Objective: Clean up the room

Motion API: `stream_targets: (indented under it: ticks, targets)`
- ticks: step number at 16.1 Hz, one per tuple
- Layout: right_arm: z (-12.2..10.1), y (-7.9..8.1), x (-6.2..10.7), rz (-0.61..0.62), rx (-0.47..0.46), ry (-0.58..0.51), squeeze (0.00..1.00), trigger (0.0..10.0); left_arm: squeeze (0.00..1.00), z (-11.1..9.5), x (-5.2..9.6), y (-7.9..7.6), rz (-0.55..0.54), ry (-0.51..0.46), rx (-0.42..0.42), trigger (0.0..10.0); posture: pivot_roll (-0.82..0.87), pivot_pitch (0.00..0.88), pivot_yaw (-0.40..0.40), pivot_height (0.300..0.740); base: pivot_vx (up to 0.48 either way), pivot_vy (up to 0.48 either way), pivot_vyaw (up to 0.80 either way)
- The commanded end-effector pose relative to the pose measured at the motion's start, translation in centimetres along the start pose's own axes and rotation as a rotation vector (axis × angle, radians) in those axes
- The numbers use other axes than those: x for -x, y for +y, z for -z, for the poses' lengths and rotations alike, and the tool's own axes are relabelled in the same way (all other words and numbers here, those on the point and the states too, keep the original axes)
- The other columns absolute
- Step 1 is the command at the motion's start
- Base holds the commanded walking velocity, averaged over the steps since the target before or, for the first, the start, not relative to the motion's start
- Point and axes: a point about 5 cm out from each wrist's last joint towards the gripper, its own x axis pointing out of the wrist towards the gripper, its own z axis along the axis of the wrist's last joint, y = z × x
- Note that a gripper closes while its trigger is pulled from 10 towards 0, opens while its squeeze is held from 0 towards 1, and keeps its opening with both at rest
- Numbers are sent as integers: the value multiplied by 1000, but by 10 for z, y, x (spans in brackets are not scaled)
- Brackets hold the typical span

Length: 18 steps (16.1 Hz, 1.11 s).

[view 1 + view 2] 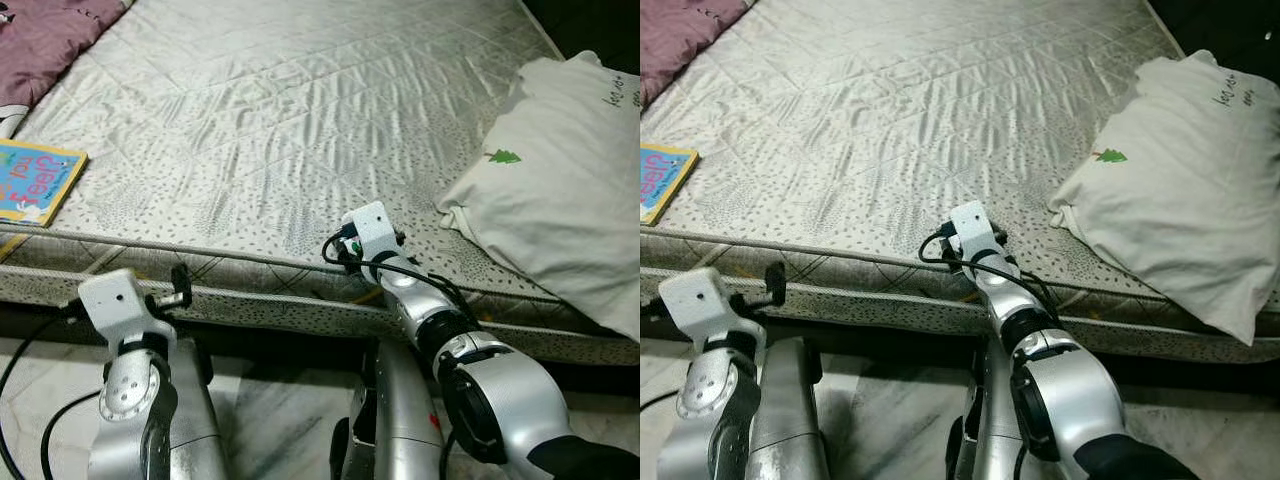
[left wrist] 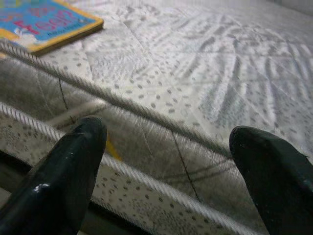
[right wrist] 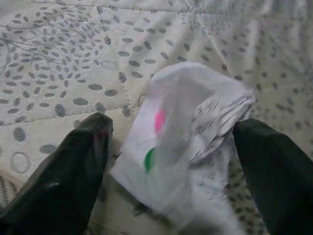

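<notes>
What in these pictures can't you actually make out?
- The crumpled white plastic wrapper between the open right gripper fingers: its contents can't be told; in the head views the right wrist hides it.
- The book on the mattress: cut off by the frame edge, its title incomplete.
- The pillow: its small writing is too small to read.
- The maroon blanket: cropped at the corner.

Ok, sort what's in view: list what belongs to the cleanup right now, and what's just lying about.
In play:
- crumpled white wrapper, on the mattress between the open fingers of the right hand
- left hand, open, at the mattress edge

Lying about:
- children's book, near the mattress's left edge
- white pillow, on the right
- maroon blanket, far left corner
</notes>
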Motion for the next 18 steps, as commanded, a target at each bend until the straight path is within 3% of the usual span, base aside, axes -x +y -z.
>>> stream_targets:
  ticks: [1,6,14,18]
  targets:
    - [10,-1,2,-2,-40,43,0,0,0,3,-1,-1,0,12,-7,10000,253,103,-137,489,0,0,0]
    - [1,8,0,-16,-86,10,0,0,0,0,-15,-3,27,3,-25,10000,237,57,-97,489,0,0,0]
    - [-4,7,-1,-1,-116,-7,0,0,0,-5,-39,-9,73,-33,-64,10000,233,0,-77,489,0,0,0]
    - [-5,6,-2,4,-114,-10,0,0,0,-7,-44,-10,71,-49,-68,10000,233,0,-80,489,0,0,0]
